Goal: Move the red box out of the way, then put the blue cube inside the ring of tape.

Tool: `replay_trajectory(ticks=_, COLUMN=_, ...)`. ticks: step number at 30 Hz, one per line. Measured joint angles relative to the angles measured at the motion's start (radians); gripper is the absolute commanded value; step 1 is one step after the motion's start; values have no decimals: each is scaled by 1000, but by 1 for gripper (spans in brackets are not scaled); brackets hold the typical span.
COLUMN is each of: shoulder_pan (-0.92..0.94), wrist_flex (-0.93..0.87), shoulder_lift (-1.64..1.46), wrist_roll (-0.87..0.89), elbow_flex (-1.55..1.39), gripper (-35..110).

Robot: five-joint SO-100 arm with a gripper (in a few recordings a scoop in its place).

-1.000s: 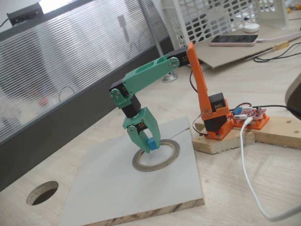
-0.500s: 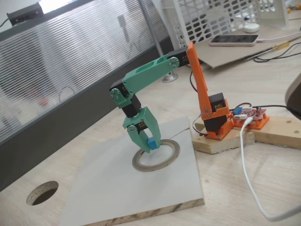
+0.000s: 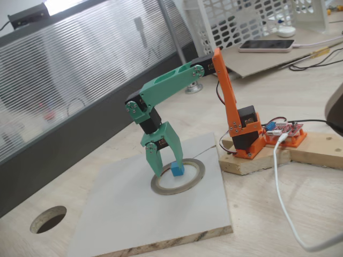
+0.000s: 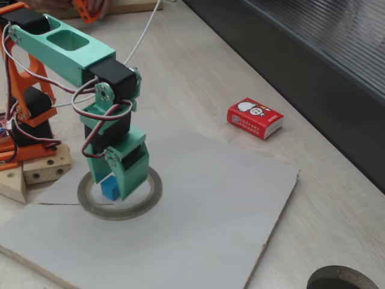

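The blue cube (image 3: 177,170) lies inside the ring of tape (image 3: 178,190), near the ring's far edge, on the grey board. My green gripper (image 3: 167,166) stands open straight above it, one finger on each side of the cube and apart from it. From the other side the blue cube (image 4: 110,188) shows between the two fingers of the gripper (image 4: 113,185), within the ring of tape (image 4: 142,206). The red box (image 4: 255,117) lies flat on the wooden table beyond the board, well away from the ring.
The grey board (image 4: 204,217) lies on a wooden table. The arm's orange base (image 3: 245,134) sits on a wooden block with a red circuit board and a white cable (image 3: 281,198). A round hole (image 3: 48,218) is cut in the table near the board's corner.
The gripper has opened and let go of the blue cube, which has dropped slightly into the ring. The arm itself has hardly moved.
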State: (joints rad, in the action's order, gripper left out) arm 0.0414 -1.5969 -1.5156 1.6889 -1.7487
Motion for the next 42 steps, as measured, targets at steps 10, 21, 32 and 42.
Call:
replay_trajectory(ticks=10, shoulder_pan=-2, wrist_flex=0, shoulder_lift=-37, wrist_roll=0, elbow_flex=0, gripper=47)
replay_trajectory(ticks=21, shoulder_pan=0, wrist_flex=-8, shoulder_lift=-241, wrist_roll=0, elbow_flex=0, gripper=17)
replay_trajectory(ticks=32, shoulder_pan=-3, wrist_flex=-120, shoulder_lift=-515, wrist_roll=-2, elbow_flex=-3, gripper=4)
replay_trajectory(ticks=42, shoulder_pan=-3, wrist_flex=-388, shoulder_lift=-684, wrist_roll=-2, elbow_flex=-173, gripper=4)
